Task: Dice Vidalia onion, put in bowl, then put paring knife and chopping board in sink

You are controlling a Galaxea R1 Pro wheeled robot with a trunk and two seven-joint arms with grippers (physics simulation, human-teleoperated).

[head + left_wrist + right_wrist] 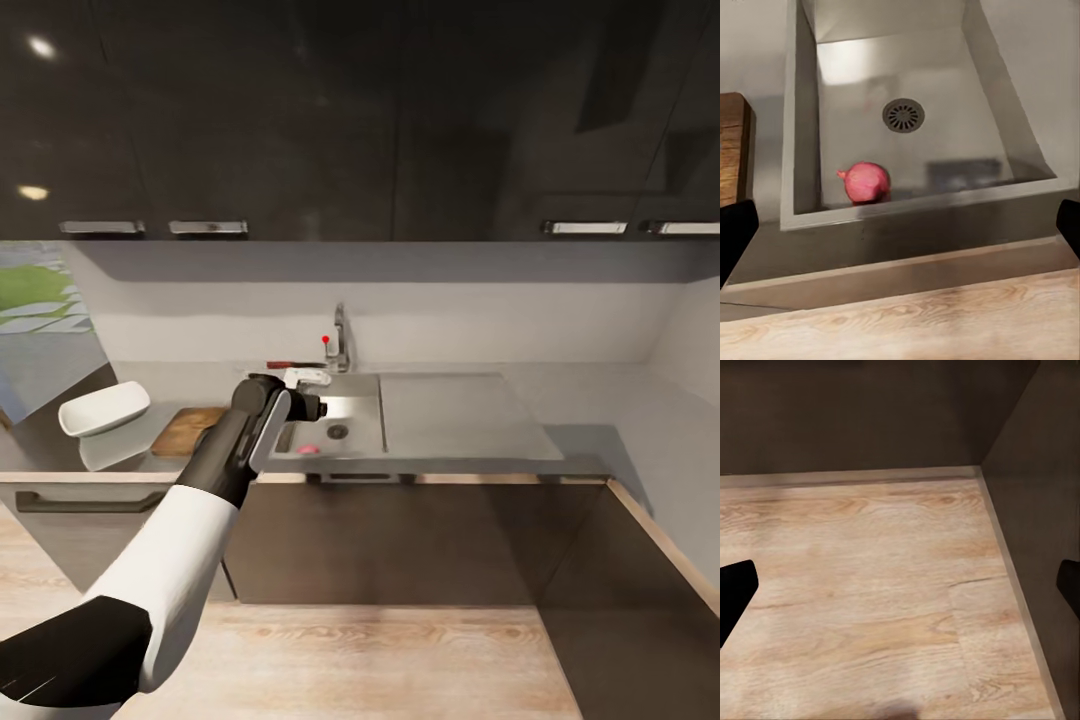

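Observation:
The Vidalia onion [865,182], a small pinkish-red ball, lies in the sink [945,90] near its front wall, short of the round drain [903,115]. The head view also has the onion [309,449], at the basin's front. My left gripper [305,406] hovers above the sink's left part, open, and the onion sits between and beyond its fingertips [735,234]. The chopping board [188,430] lies left of the sink, with the white bowl [103,408] further left. The paring knife [294,365] lies on the countertop behind the sink. My right gripper [900,589] is open over the floor.
A chrome faucet [341,345] with a red dot stands behind the basin. The flat steel drainboard [455,415] stretches to the right. Black upper cabinets [360,110] hang above. The right wrist view has pale wood floor [870,585] and a dark cabinet corner [1035,472].

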